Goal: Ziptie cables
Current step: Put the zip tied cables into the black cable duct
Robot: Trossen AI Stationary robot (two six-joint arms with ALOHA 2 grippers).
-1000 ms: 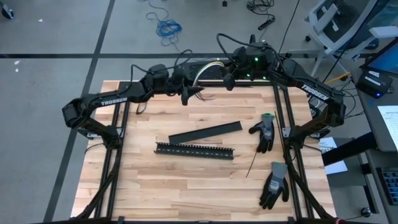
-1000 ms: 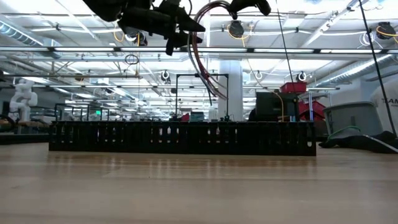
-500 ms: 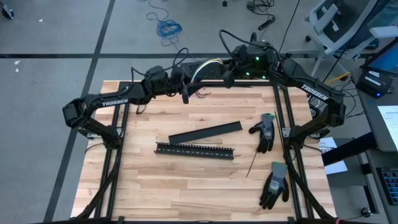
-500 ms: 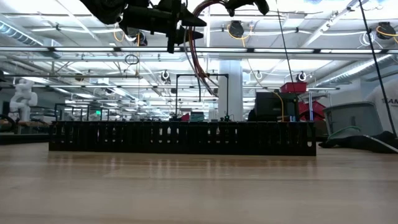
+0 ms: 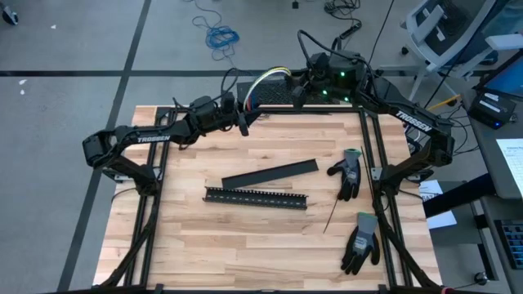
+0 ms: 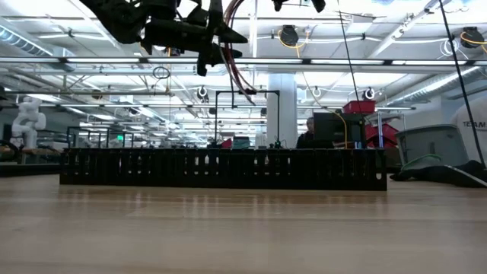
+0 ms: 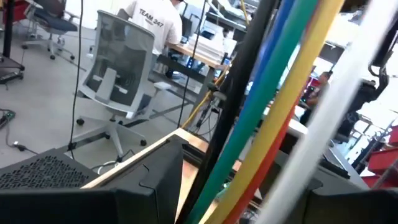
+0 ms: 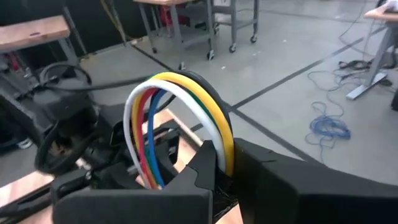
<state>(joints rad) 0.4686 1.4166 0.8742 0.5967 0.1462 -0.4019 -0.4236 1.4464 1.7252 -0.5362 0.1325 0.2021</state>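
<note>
The cables (image 5: 265,79) are a bundle of yellow, green, blue, red, white and black wires, arched in the air over the table's far edge between my two grippers. My left gripper (image 5: 242,121) is shut on one leg of the arch. My right gripper (image 5: 297,91) is shut on the other. In the right wrist view the cables (image 8: 180,93) bow up from my own fingers and drop toward the left gripper (image 8: 134,180). In the left wrist view the cables (image 7: 273,112) cross the middle and right of the picture. The bundle's black tip does not show. My left gripper pinches the bundle across its length, on the arch's left leg (image 6: 222,38). The cables are lifted clear of the table, and a short tail (image 6: 242,85) hangs slack below the fingers. My right gripper pinches the arch's other leg (image 8: 222,155) between its two fingers, coming along the far edge from the table's right. My own fingers hide the bundle's end. From the hold the wires rise and curve over toward the left gripper, lifted clear.
On the table lie a black slotted cable duct (image 5: 255,198), a flat black cover strip (image 5: 270,173), two dark gloves (image 5: 347,173) (image 5: 359,241) and a thin black zip tie (image 5: 331,219). A coiled blue cord (image 5: 221,37) lies on the floor beyond the far edge.
My right gripper has risen and both grippers have moved slightly toward the far edge, staying shut on the cables. The arch between them has grown taller. The tail below the left gripper has been drawn up and hangs shorter.
</note>
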